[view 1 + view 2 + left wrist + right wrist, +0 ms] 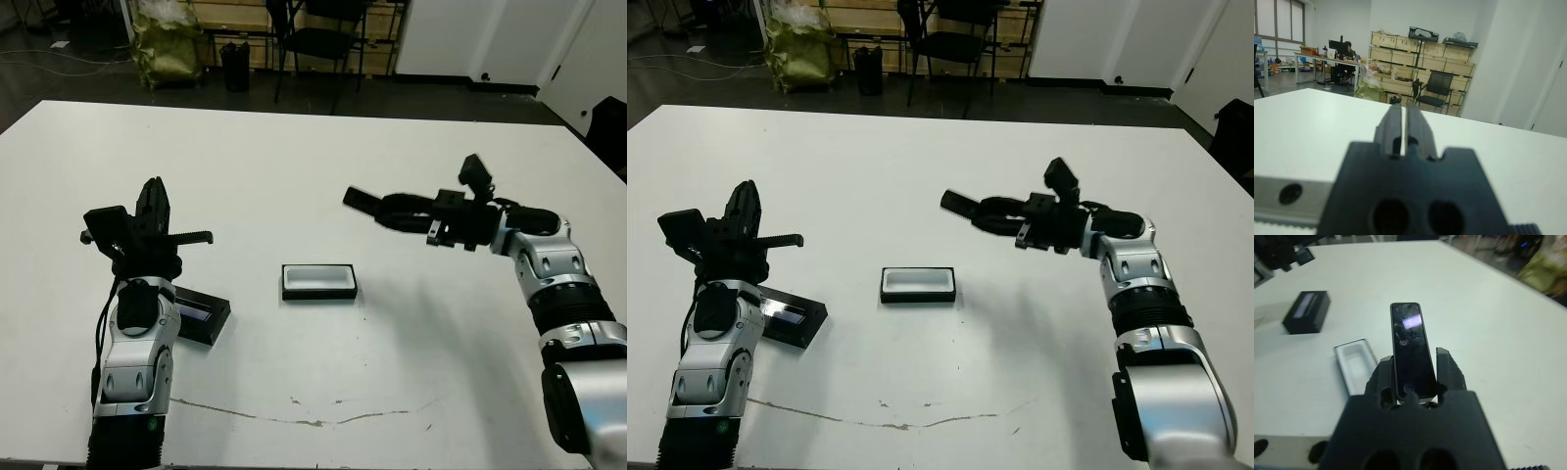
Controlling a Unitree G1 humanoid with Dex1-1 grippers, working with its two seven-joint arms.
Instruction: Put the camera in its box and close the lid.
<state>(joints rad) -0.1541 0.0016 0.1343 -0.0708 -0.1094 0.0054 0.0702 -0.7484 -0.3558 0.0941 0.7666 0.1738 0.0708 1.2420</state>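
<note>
My right gripper [397, 211] is shut on the camera [1410, 350], a slim black bar with a glossy face that reflects a pale light. It holds the camera above the table, right of and beyond the box [317, 281]. The box is a shallow black tray with white lining, lying open at the table's middle. At the left the lid [201, 315], black with a pale stripe, lies flat on the table beside my left arm. Above the lid, my left gripper [152, 203] points upward, shut, and nothing shows between its fingers [1396, 128].
A thin dark crack line [313, 419] runs along the white table [294, 157] near its front edge. Beyond the far edge stand a black chair [318, 39], a small dark bin [234, 65] and a yellow-green bag [168, 44].
</note>
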